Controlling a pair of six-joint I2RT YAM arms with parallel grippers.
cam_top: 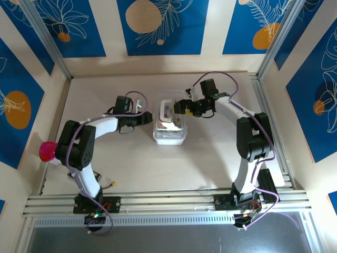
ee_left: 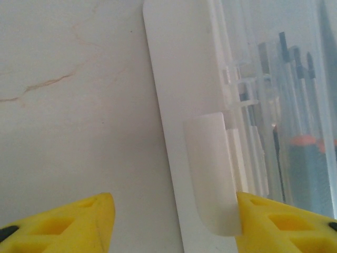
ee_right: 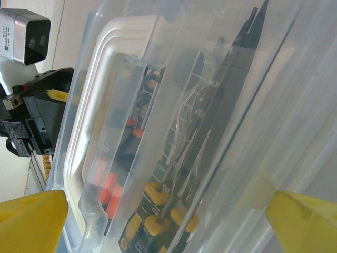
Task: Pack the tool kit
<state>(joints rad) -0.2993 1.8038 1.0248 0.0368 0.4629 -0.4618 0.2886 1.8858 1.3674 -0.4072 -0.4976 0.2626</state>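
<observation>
- Item: tool kit (cam_top: 169, 126), a clear hinged case, placed at the middle of the table (cam_top: 221, 163) between the two arms. Screwdrivers and yellow-handled tools (ee_right: 152, 211) are seen inside through the plastic.
- Risk 1: the lid may be left unlatched. The white latch tab (ee_left: 210, 174) lies between the left fingertips (ee_left: 79, 221), close beside the right-hand one. An off-centre squeeze is judged likely to slip off the tab or tilt it.
- Risk 2: the light case may be pushed across the table if one arm presses while the other gives no counter-hold.
- Risk 3: a tool seated out of its slot may keep the lid from closing. Whether the lid is fully down cannot be told.
- Left gripper (cam_top: 143, 119): reached in low from the left, just beside the case's left edge. The jaws are about half open and nothing is grasped.
- Right gripper (cam_top: 182, 105): bent over the far right part of the case, with the forearm angled inward. The jaws are spread wide with the clear plastic between the fingertips (ee_right: 305, 221). No clamping is seen.
</observation>
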